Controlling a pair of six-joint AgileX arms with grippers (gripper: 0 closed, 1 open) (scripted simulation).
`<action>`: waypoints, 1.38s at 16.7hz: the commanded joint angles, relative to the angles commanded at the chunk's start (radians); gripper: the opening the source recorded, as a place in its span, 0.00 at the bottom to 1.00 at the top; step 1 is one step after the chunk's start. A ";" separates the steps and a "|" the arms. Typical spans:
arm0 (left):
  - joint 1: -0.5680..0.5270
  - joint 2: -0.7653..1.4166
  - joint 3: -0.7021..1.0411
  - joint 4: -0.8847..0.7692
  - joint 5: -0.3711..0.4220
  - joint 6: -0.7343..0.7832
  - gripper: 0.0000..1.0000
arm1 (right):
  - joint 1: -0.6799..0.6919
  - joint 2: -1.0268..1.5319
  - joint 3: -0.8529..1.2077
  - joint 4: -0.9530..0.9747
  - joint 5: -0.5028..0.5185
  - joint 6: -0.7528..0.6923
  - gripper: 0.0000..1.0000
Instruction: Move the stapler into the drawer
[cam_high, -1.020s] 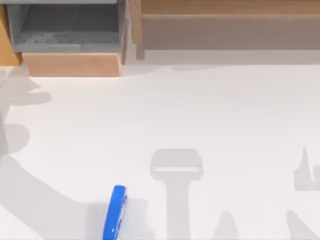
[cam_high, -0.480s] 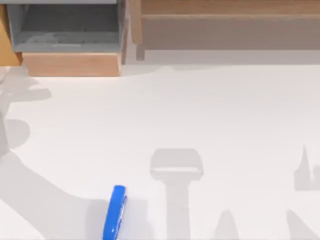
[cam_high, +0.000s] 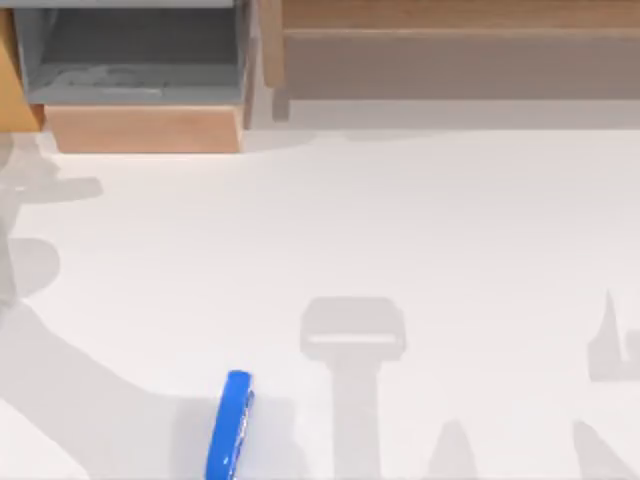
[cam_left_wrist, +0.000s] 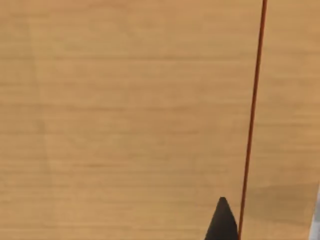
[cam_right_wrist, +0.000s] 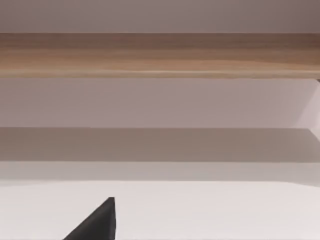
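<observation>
The bright blue stapler (cam_high: 228, 425) lies on the white table near the front edge, left of centre, with its rounded end pointing away from that edge. The drawer (cam_high: 145, 130) at the far left edge is shut; beside it is an open compartment of the cabinet, showing grey inner walls and a light tan front panel. A dark tip of my left gripper (cam_left_wrist: 222, 224) shows in the left wrist view, close against a tan wooden surface (cam_left_wrist: 125, 120). In the right wrist view a dark tip of my right gripper (cam_right_wrist: 95, 224) hangs over the white table, facing the shelf.
A long wooden shelf (cam_high: 450, 60) with a brownish-grey recess runs along the back right; its wooden rail (cam_right_wrist: 160, 55) also shows in the right wrist view. Arm shadows fall on the table at the left (cam_high: 40, 330) and at the front (cam_high: 355, 340).
The arm shadow at the table's left edge has shifted slightly. The stapler and the drawer have not moved.
</observation>
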 joint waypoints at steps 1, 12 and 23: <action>0.000 0.000 0.000 0.000 0.000 0.000 0.10 | 0.000 0.000 0.000 0.000 0.000 0.000 1.00; 0.005 0.007 -0.004 -0.007 0.003 -0.005 0.00 | 0.000 0.000 0.000 0.000 0.000 0.000 1.00; 0.074 -0.118 -0.279 0.139 0.070 -0.002 0.00 | 0.000 0.000 0.000 0.000 0.000 0.000 1.00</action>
